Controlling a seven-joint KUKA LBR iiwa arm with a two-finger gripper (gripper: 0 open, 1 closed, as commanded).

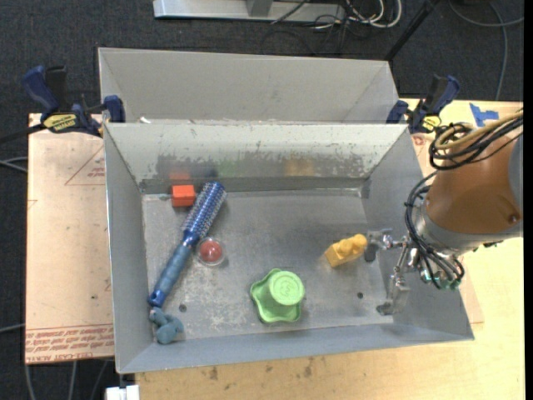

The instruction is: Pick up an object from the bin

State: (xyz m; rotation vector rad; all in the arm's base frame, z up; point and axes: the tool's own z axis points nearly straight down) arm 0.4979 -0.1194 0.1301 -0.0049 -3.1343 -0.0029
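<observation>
Gripper [390, 273] sits low at the bin's [250, 152] right wall, near the front right corner; can't tell whether it is released or clenched, and nothing shows in its grasp. Closest thing is a yellow lump [346, 250] just beside it on the floor, toward the bin's middle. Green scalloped cup [279, 296] lies near the front edge, and well apart at the left are a blue hairbrush [187, 244], small red ball [211, 251], orange block [183, 194] and grey-blue blob [169, 330].
</observation>
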